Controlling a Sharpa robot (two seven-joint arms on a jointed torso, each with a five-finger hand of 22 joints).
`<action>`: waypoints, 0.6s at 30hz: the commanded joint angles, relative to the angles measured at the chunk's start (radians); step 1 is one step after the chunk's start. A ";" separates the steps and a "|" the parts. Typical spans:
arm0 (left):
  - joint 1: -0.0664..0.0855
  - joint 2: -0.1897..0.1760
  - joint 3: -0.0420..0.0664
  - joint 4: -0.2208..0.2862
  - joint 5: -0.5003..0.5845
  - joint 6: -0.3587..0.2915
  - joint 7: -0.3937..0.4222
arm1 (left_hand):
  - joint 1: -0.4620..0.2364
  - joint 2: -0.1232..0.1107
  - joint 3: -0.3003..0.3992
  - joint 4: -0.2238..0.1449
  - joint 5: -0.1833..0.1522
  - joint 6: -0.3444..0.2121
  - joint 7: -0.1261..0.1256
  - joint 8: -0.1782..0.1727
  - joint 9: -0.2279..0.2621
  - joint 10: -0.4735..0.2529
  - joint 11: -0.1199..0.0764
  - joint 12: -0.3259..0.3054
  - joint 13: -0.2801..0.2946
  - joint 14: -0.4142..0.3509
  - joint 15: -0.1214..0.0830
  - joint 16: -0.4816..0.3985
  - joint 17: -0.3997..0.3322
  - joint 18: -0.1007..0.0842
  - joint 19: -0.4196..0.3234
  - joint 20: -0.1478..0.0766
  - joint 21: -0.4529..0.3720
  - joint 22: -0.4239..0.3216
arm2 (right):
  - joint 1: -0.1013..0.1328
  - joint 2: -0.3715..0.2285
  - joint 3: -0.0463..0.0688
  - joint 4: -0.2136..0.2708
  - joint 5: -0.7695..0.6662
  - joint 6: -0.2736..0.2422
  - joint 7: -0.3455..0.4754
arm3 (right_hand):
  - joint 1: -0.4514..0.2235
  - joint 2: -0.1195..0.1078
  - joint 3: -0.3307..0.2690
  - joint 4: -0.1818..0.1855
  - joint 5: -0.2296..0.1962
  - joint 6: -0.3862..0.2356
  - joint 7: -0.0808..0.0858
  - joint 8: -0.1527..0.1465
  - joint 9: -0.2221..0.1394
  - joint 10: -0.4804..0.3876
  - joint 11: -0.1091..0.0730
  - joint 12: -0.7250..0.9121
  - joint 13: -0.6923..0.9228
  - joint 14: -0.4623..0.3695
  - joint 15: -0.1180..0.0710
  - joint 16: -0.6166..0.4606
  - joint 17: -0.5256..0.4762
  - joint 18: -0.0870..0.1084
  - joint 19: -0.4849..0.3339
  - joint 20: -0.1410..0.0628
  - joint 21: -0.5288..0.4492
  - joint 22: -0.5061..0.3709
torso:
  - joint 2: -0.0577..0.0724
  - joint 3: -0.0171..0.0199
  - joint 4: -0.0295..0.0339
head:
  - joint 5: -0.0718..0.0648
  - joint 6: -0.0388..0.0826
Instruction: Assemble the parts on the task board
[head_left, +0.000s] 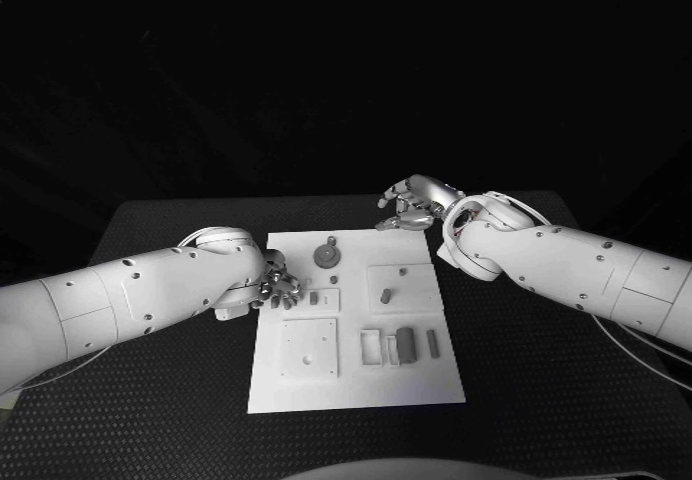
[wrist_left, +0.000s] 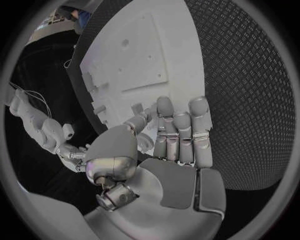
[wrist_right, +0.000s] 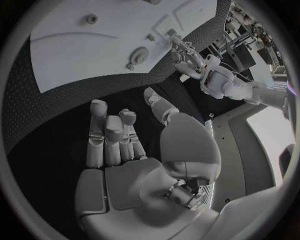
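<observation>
The task board (head_left: 356, 385) lies flat at the middle of the black table (head_left: 173, 400), long axis running away from the robot. On it the parts appear grey: a round part with a lug (head_left: 327, 254) near the far edge, a small upright peg (head_left: 387, 295) in a square recess at mid-board, and a row of slim bars (head_left: 405, 343) beside an open rectangular frame (head_left: 371, 346) nearer the robot; a square plate (head_left: 309, 348) occupies the near left area. The left hand (head_left: 277, 288) is at the board's left edge, level with a small part (head_left: 313, 298) just inside that edge. In the left wrist view its fingers (wrist_left: 181, 131) are extended and lie side by side, the thumb set apart, and nothing is seen between them. The right hand (head_left: 413, 204) hovers over bare table just beyond the board's far right corner; in the right wrist view its fingers (wrist_right: 109, 135) are straight and loosely together, the palm empty. Judged from this layout, assembly is at an early step: the loose bars are not yet seated, and the left hand appears to be approaching a first pick at the board's left edge. The next move calls for closing thumb and finger on that small part without sliding the board. Whether the left fingertips already touch the part or the board cannot be determined; the arm covers the contact area in the head view. The shape of the small parts is too fine to resolve.
</observation>
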 joint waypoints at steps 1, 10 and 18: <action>-0.002 0.002 -0.001 0.000 -0.006 0.016 -0.004 | 0.005 -0.006 -0.002 0.006 -0.005 -0.002 0.002 0.002 0.002 -0.009 0.001 0.004 0.000 -0.014 -0.003 0.002 -0.001 0.037 -0.003 -0.002 0.004 0.018 | 0.000 -0.001 0.000 0.002 0.000 0.013 0.000 | -0.011 -0.002 -0.001 0.005 -0.002 0.000 0.006 0.005 -0.002 -0.005 0.000 0.006 -0.001 -0.005 0.001 -0.004 -0.001 0.030 -0.001 -0.007 -0.006 0.016 | 0.000 -0.0001 0.0004 | 0.000 0.000; -0.002 0.001 -0.001 -0.004 -0.006 0.022 -0.008 | -0.005 -0.041 -0.015 0.020 -0.005 -0.008 0.004 0.001 0.004 -0.013 0.003 0.003 0.000 -0.017 -0.002 0.001 -0.003 0.037 -0.007 0.000 0.003 0.017 | 0.000 -0.001 0.000 0.002 0.000 0.012 -0.002 | -0.012 -0.003 -0.001 0.006 -0.002 -0.001 0.006 0.005 -0.002 -0.006 0.000 0.006 -0.002 -0.005 0.001 -0.004 -0.001 0.030 -0.001 -0.006 -0.006 0.016 | 0.000 -0.0010 0.0004 | -0.001 0.000; -0.002 0.001 -0.001 -0.004 -0.006 0.017 -0.012 | -0.010 -0.058 -0.019 0.037 -0.005 -0.013 0.006 -0.002 0.005 -0.017 0.004 0.002 -0.001 -0.019 -0.001 -0.001 -0.004 0.038 -0.009 0.000 0.000 0.016 | 0.000 -0.001 0.000 0.002 0.000 0.012 -0.003 | -0.012 -0.002 0.000 0.007 -0.002 0.000 0.006 0.005 -0.002 -0.006 0.000 0.007 -0.002 -0.006 0.001 -0.004 -0.001 0.030 -0.001 -0.007 -0.006 0.016 | 0.000 -0.0012 0.0010 | 0.000 -0.001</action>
